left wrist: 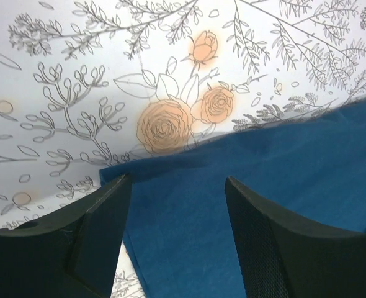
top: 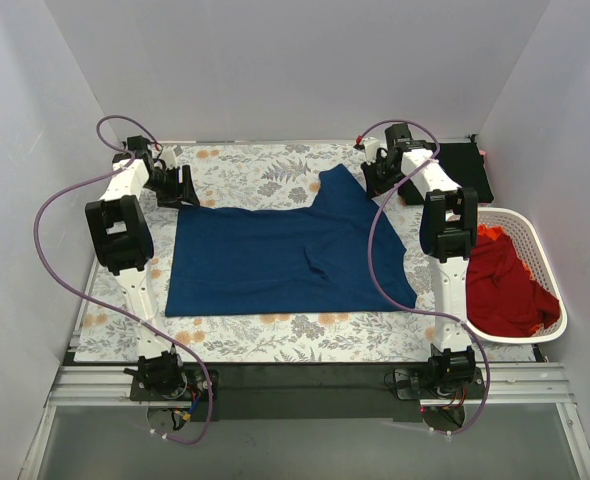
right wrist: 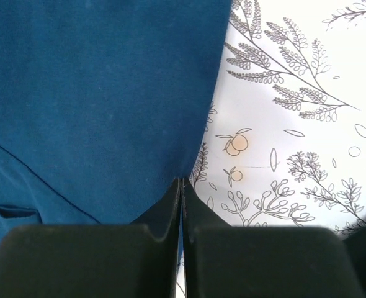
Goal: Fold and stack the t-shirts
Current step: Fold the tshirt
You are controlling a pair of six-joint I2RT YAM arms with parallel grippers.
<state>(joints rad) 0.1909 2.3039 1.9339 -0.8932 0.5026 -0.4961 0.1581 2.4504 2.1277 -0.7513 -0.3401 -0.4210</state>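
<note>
Floral-covered bench (top: 275,335) underneath everything. Spread across its middle, the navy t-shirt (top: 285,255) — laid flat for folding, far right corner pulled into a peak. At the right edge, a white basket (top: 510,213) holding a red t-shirt (top: 505,285), likely waiting its turn. Behind it, a black t-shirt (top: 463,170) lying flat, apparently the start of the stack.

Right tool (right wrist: 181,186) clamped shut on the navy edge, with a thin blue sliver between the closed jaws, visible only from the right wrist. From above, merely close to that peak. Left tool (left wrist: 177,183) with jaws well apart, astride the far left corner, gripping nothing yet — a gap hidden in the overhead view. Probably readying both far corners for one fold toward the near edge.
</note>
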